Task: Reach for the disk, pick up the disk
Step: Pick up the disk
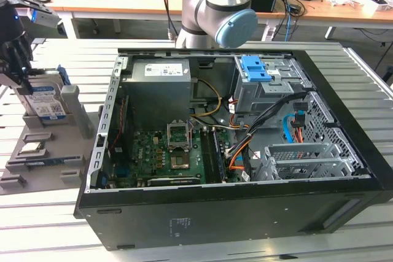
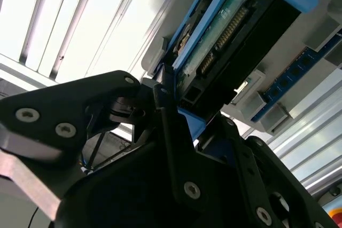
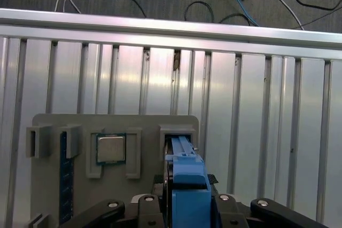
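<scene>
First wrist view, gripper [image 3: 187, 182] fingers [image 2: 165, 111] pinching disk [image 3: 184, 161] @ blue bracket, disk vert. in grey holder [image 3: 53, 124]

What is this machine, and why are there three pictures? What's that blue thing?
It's a robot arm with a gripper, a kind of hand, at its end. The exterior view comes from a camera off the arm and shows the metal table. The two wrist views come from cameras riding on the arm, looking close up. On the table are an open computer and a grey holder with a small square chip in it. The blue thing is the side of a disk, standing on edge in the holder. The gripper is right at the disk and grips it.
</scene>
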`<move>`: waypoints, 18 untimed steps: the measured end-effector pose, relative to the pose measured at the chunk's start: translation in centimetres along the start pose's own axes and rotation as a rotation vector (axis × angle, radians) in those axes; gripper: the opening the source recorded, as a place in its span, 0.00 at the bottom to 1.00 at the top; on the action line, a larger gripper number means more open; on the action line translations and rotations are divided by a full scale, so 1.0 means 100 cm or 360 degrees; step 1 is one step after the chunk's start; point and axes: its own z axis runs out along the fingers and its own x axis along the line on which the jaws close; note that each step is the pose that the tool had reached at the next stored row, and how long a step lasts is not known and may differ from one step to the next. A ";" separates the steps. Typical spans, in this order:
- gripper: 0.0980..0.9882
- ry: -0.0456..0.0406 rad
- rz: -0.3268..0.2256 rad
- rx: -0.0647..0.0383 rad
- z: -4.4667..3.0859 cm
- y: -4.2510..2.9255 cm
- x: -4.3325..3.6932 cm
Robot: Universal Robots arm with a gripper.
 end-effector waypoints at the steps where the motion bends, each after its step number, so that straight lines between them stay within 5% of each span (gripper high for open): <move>1: 0.30 0.0000 0.0000 0.0000 -0.0009 0.0000 0.0000; 18: 0.30 0.0000 0.0000 0.0000 -0.0366 0.0010 -0.0005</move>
